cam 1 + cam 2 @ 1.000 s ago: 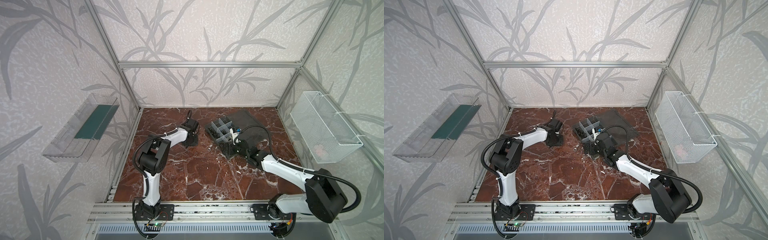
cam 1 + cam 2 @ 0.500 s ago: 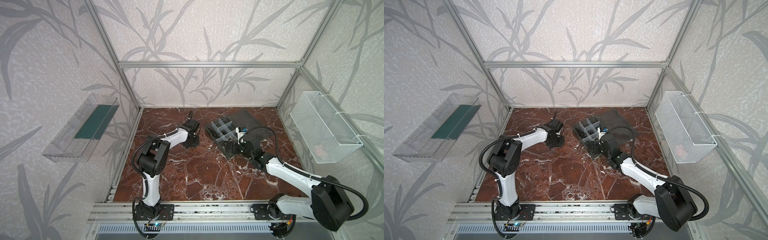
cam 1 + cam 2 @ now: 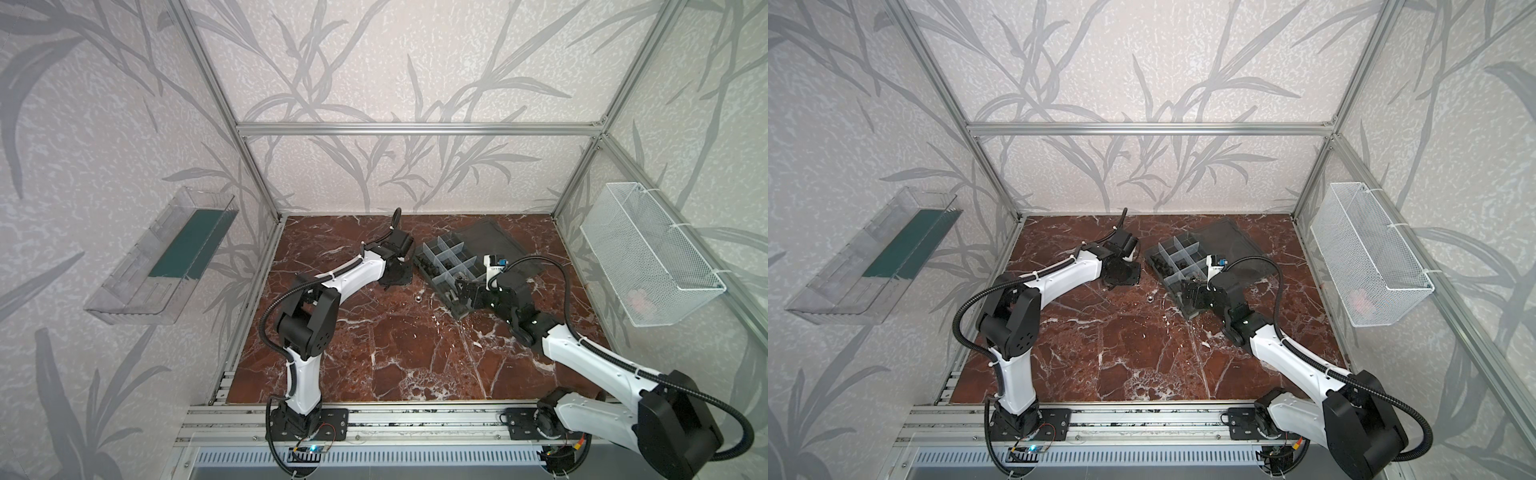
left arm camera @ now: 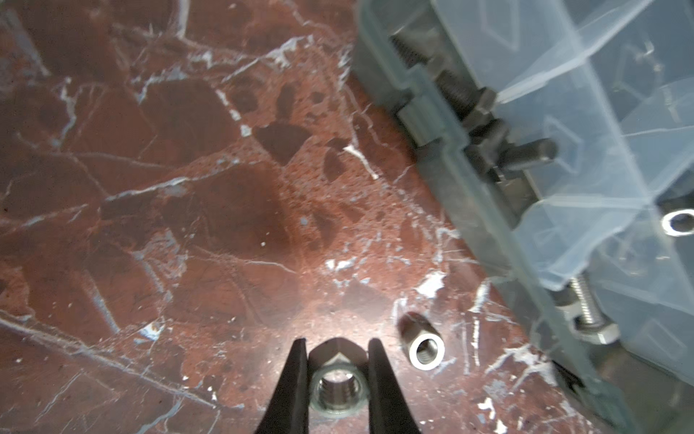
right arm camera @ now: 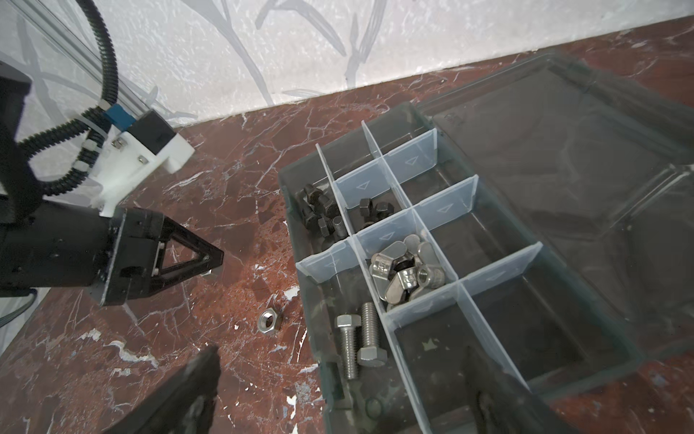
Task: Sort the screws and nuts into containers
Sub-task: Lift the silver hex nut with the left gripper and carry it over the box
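My left gripper (image 4: 337,347) is shut on a silver hex nut (image 4: 337,390), low over the marble floor left of the organizer box (image 3: 428,272). In both top views it shows as a dark shape (image 3: 397,276) (image 3: 1121,276). A second silver nut (image 4: 426,347) (image 5: 269,321) lies loose on the floor beside the box (image 3: 418,298). My right gripper (image 5: 340,375) is open, straddling the box's near wall (image 5: 313,319) above two silver screws (image 5: 356,345). Other containers hold dark screws (image 5: 319,214), black nuts (image 5: 375,210) and wing nuts (image 5: 405,270).
The box's dark lid (image 3: 494,241) lies open flat behind it. A white mesh basket (image 3: 648,253) hangs on the right wall and a clear tray with a green base (image 3: 166,257) on the left wall. Aluminium posts frame the floor.
The right arm's elbow has swung out to the right while its open gripper stays over the box's near end. The left gripper holds its nut and has lifted it a little.
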`<state>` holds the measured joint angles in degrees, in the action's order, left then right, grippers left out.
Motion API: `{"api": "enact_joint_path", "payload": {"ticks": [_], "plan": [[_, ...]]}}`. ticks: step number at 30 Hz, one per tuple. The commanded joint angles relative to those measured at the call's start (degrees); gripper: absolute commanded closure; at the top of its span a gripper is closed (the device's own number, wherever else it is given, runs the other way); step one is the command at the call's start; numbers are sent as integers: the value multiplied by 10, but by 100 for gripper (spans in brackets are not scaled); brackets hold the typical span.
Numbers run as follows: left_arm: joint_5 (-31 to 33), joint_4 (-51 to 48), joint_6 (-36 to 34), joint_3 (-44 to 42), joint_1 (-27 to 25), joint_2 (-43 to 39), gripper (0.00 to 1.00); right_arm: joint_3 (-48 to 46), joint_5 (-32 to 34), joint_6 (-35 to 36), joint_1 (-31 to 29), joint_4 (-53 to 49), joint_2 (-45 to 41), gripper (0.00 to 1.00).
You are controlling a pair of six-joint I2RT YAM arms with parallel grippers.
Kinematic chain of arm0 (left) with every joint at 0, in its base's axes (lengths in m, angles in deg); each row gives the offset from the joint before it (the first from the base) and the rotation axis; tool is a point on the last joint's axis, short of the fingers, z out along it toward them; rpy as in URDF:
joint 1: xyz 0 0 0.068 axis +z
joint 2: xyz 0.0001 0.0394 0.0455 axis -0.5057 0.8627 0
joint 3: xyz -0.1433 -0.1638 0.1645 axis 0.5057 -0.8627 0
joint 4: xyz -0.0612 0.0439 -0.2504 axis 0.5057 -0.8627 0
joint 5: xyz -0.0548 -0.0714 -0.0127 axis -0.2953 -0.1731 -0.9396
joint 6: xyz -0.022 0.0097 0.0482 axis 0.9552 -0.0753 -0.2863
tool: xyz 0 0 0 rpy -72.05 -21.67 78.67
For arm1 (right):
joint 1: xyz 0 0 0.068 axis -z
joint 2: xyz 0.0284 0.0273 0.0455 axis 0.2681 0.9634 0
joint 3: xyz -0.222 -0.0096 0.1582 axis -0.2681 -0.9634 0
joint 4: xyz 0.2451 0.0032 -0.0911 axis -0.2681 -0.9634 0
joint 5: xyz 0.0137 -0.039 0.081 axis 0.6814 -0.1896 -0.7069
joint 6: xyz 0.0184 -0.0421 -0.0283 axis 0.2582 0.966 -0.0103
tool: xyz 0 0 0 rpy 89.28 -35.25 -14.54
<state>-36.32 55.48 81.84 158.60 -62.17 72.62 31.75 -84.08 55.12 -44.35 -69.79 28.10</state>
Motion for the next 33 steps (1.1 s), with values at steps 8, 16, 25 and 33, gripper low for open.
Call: {"api": "enact_joint_path", "payload": {"ticks": [8, 16, 25, 33], "plan": [[-26, 6, 38, 108, -64, 10, 85, -36, 75, -13, 13, 20, -76, 1], [-69, 71, 80, 111, -109, 24, 85, -85, 153, -48, 34, 20, -157, 1], [-112, 125, 106, 136, -150, 80, 84, -96, 172, -59, 37, 19, -177, 1], [-124, 138, 107, 178, -175, 136, 84, -104, 182, -61, 38, 21, -190, 1]]}}
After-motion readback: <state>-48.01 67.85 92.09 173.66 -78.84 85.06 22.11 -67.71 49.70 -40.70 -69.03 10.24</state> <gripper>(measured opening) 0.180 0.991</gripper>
